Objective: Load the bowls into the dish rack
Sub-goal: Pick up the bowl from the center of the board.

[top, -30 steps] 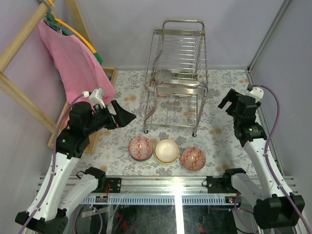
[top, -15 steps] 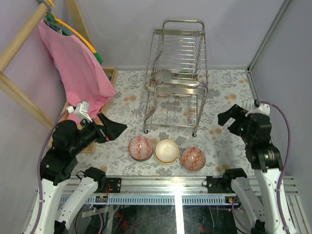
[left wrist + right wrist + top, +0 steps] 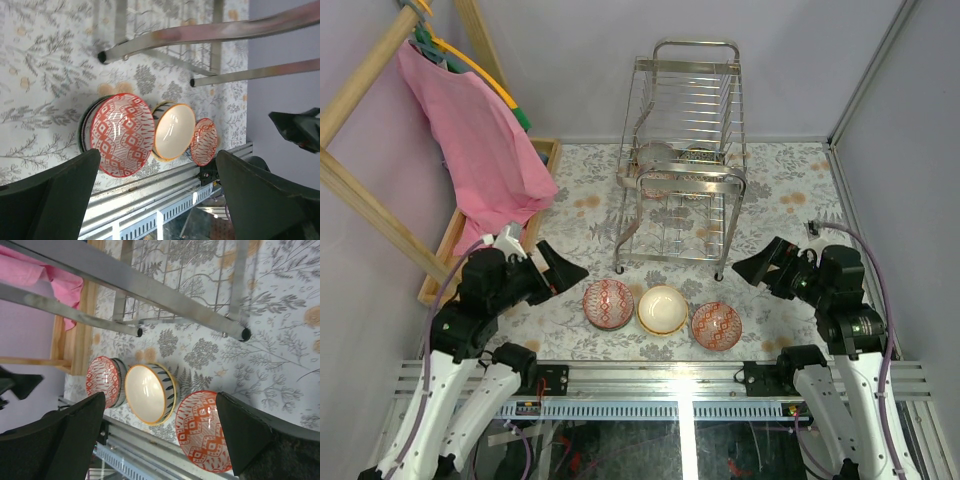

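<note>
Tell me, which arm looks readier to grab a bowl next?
Probably left. The left pincer, open, hangs just beside the leftmost red-patterned bowl; the right pincer, also open, sits slightly farther from the rightmost red-patterned bowl.

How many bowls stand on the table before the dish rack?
3, in a row: the left red-patterned bowl, the cream bowl in the middle, the right red-patterned bowl. Another seems stacked under the left one, mostly hidden.

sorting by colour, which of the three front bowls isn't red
The middle bowl: it is plain cream inside with a yellow rim, while the left bowl and right bowl are red-patterned.
</note>
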You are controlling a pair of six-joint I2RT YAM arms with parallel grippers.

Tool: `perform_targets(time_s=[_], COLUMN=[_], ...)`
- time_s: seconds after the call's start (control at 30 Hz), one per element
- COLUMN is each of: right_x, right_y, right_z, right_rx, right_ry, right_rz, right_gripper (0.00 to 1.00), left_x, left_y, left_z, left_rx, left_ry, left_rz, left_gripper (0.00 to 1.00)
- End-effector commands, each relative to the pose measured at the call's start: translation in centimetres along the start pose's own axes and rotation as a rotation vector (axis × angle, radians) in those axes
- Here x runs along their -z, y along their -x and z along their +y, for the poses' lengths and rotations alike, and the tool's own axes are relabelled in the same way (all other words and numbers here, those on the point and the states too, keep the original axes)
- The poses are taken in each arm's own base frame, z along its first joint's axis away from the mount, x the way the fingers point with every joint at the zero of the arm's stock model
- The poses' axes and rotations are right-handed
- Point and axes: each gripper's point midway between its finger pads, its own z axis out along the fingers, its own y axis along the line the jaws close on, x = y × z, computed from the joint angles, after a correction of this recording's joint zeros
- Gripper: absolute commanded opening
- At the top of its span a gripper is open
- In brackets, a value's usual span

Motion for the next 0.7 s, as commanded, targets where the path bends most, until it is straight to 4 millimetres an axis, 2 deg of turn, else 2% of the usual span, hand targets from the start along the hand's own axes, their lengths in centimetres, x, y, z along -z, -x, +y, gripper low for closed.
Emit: perform_targets(time_s=[0.0, 0.2, 0.33, 0.57, 0.67], right_x=[0.7, 1.5, 2.0, 2.5, 2.6], right_y=[-0.4, -0.5, -0.1, 0.3, 0.2], right_z=[2.9, 4.0, 3.9, 4.6, 5.3], right_rx=[-0.061, -0.032, 0.029, 0.065, 0.046], right_ry=[0.136, 0.194, 0.19, 0.248, 0.304], right_rz=[0.037, 0.026, -0.017, -0.084, -0.1], right_gripper=[0.99, 0.99, 0.99, 0.99, 0.99], left_x=[-1.9, -3.6, -4.7, -5.0, -5.5], left_y=[-1.3, -2.2, -3.2, -2.6, -3.8], left_z=[0.6, 4.0, 5.7, 5.1, 5.4], left_rx=[0.113, 0.172, 0.199, 0.164, 0.161], left_ry=[-0.001, 0.13, 0.187, 0.103, 0.107], left_rz=[0.069, 0.082, 0.116, 0.05, 0.12], left_gripper=[1.0, 1.0, 1.0, 1.0, 1.0])
